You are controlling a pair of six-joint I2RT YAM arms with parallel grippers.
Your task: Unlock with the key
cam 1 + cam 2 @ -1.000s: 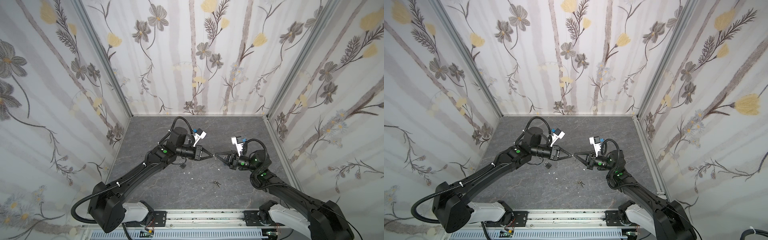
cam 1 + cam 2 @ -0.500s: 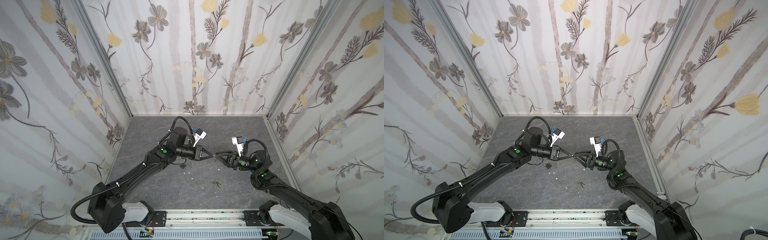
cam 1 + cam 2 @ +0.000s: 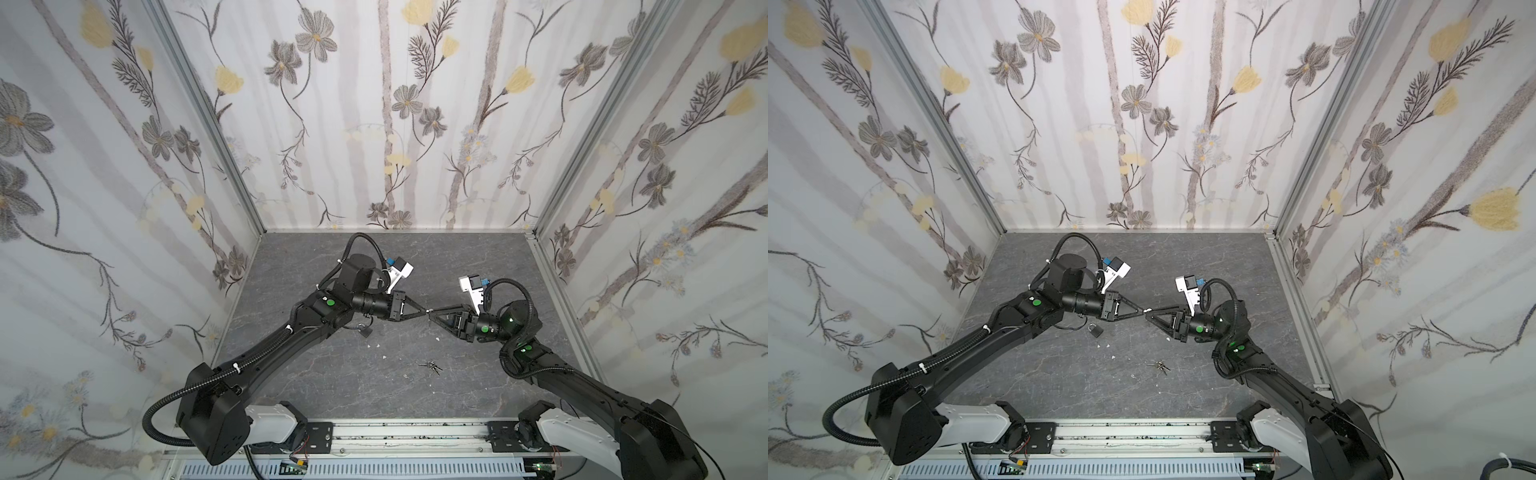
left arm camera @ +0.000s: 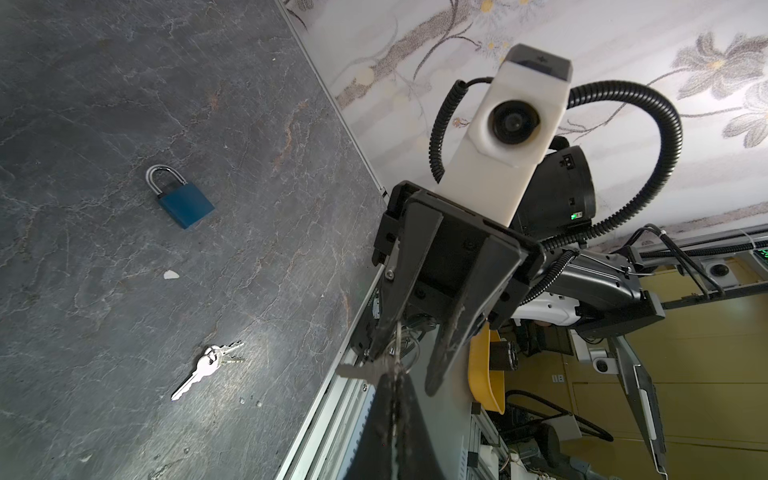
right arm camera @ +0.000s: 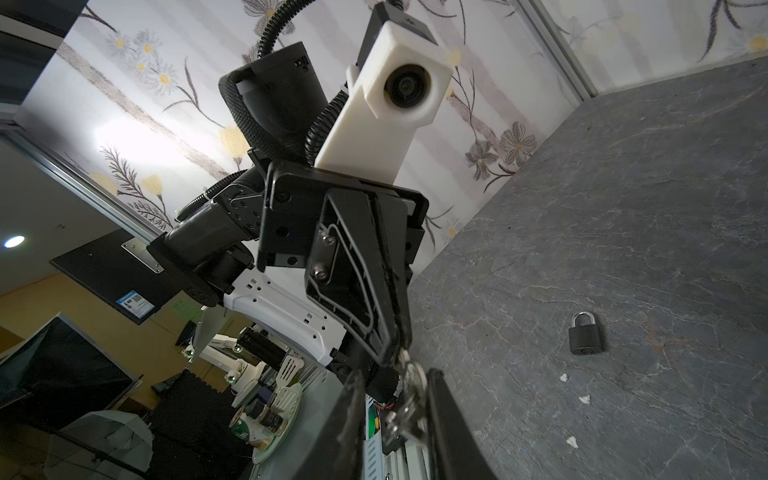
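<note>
Both grippers meet tip to tip above the middle of the grey table. My left gripper (image 3: 424, 311) (image 3: 1144, 311) (image 4: 392, 374) is shut on a small silver key (image 4: 353, 370), whose blade sticks out sideways from its tips. A key ring (image 5: 411, 380) with small keys hangs there, between the parted fingers of my right gripper (image 3: 431, 314) (image 3: 1148, 315) (image 5: 397, 382). The ring lies close to one right finger (image 5: 449, 436). The padlock (image 3: 365, 331) (image 3: 1095, 330) (image 4: 183, 199) (image 5: 585, 338), dark blue with its silver shackle shut, lies flat on the table below the left wrist.
Another bunch of keys (image 3: 431, 366) (image 3: 1158, 365) (image 4: 205, 368) lies on the table nearer the front. Small white scraps (image 3: 376, 345) (image 5: 584, 399) dot the surface. Flowered walls close in three sides, and a metal rail (image 3: 407, 434) runs along the front edge.
The right gripper's jaws have come apart at the left gripper's tip, where they were shut a second ago. Both arms have hardly moved, and the left gripper stays shut.
</note>
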